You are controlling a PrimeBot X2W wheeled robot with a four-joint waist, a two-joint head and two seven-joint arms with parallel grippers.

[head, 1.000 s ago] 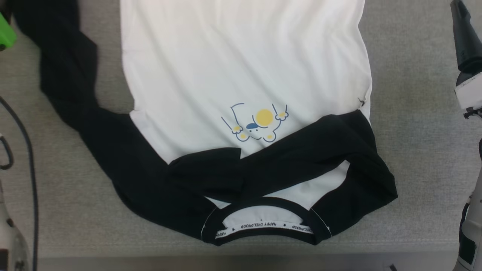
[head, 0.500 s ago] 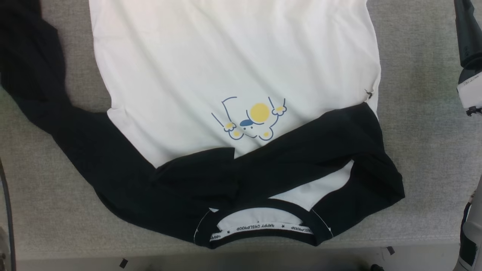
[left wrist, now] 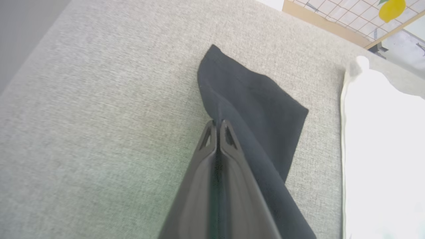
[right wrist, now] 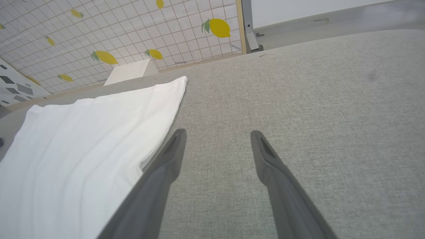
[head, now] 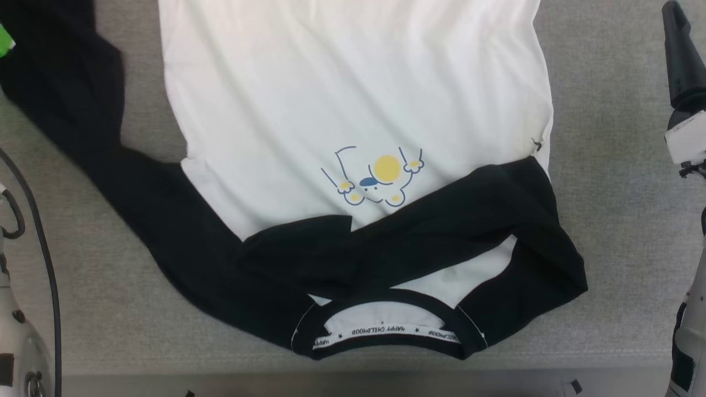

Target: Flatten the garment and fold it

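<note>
The garment (head: 353, 82) lies flat on the grey table (head: 618, 220), its black-trimmed collar (head: 386, 331) at the near edge and the cartoon print (head: 378, 176) facing up. One black sleeve (head: 441, 231) is folded across the chest. The other black sleeve (head: 71, 99) stretches out to the upper left. In the left wrist view my left gripper (left wrist: 218, 124) is shut on that sleeve (left wrist: 255, 99) a little short of its cuff, with the white body (left wrist: 382, 149) off to the right. My right gripper (right wrist: 217, 134) hovers open over bare table beside the shirt's white side edge (right wrist: 83, 149); one of its fingers (head: 681, 60) shows at the far right.
The table's front edge (head: 353, 380) runs just below the collar. A dark cable (head: 44, 264) loops at the left beside a pale arm part (head: 16, 353). A lemon-patterned tiled wall (right wrist: 116, 26) and a white box (right wrist: 131, 71) stand beyond the table.
The head camera has hardly moved. The outstretched sleeve and the shirt's upper left side lie slightly further left than a second ago. The right gripper has hardly moved.
</note>
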